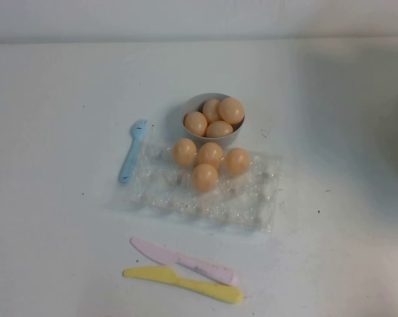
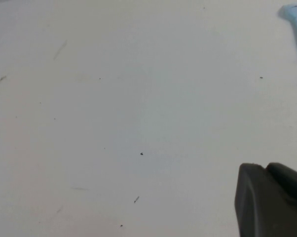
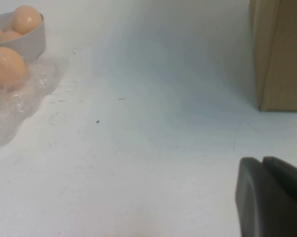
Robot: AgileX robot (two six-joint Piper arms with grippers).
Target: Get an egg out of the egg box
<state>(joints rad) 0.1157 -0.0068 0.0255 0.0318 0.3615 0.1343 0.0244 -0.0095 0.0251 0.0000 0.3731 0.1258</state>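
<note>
The egg box, a flat tray of clear crinkly plastic, lies in the middle of the table. Several tan-orange eggs sit in its far cups, among them one egg nearest the front. In the right wrist view a corner of the egg box shows with one egg in it. Neither arm appears in the high view. My left gripper is shut over bare table with nothing in it, far from the box. My right gripper is shut too, over bare table to the right of the box.
A round grey bowl with several eggs stands just behind the box. A blue fork lies at the box's left. A pink knife and a yellow knife lie in front. A cardboard box stands at the far right.
</note>
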